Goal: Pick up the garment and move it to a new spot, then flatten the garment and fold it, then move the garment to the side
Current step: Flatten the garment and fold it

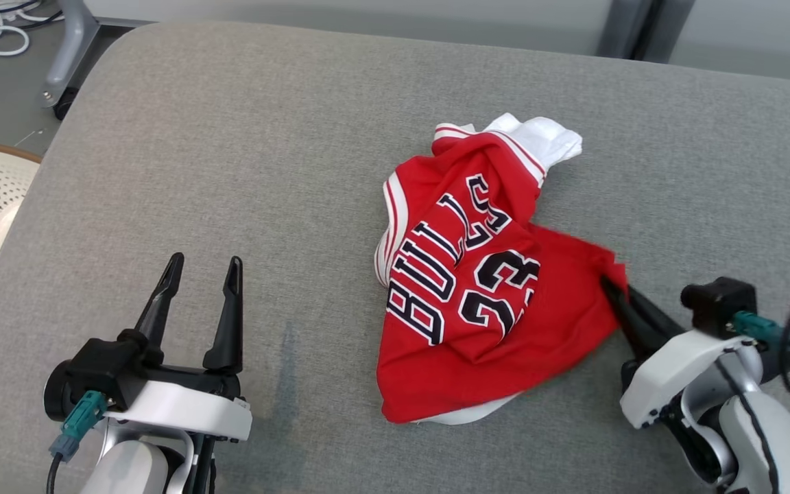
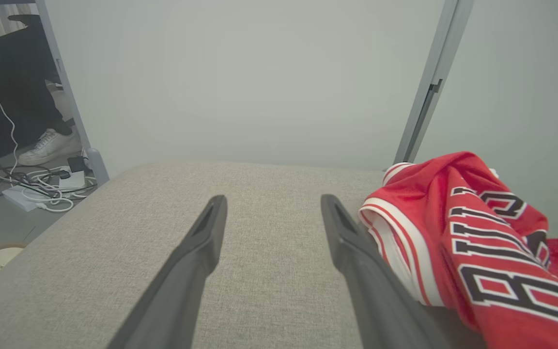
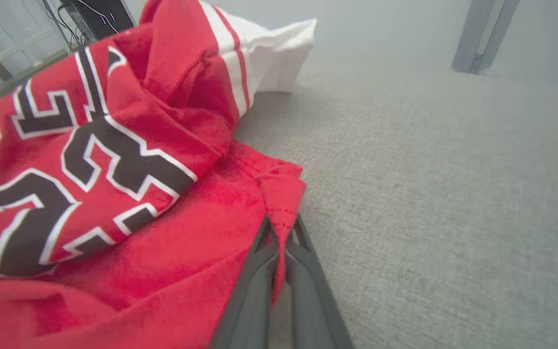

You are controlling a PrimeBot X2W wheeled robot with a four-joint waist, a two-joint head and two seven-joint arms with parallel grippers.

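r claw (image 3: 283,228) pinching jersey (image 1: 477,288), l claw (image 1: 204,261) spread, floor cables (image 2: 41,191)

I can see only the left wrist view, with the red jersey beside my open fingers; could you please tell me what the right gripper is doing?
Observer: The right gripper is shut on a corner of the jersey.
Operator: Thank you. Which corner, please?
Observer: The one on the robot's right side; the cloth there forms a point toward that gripper.
Operator: Is any printing readable beyond the lettering I see?
Observer: Yes, the number 23 sits beside the lettering, on the side nearer the robot's right.
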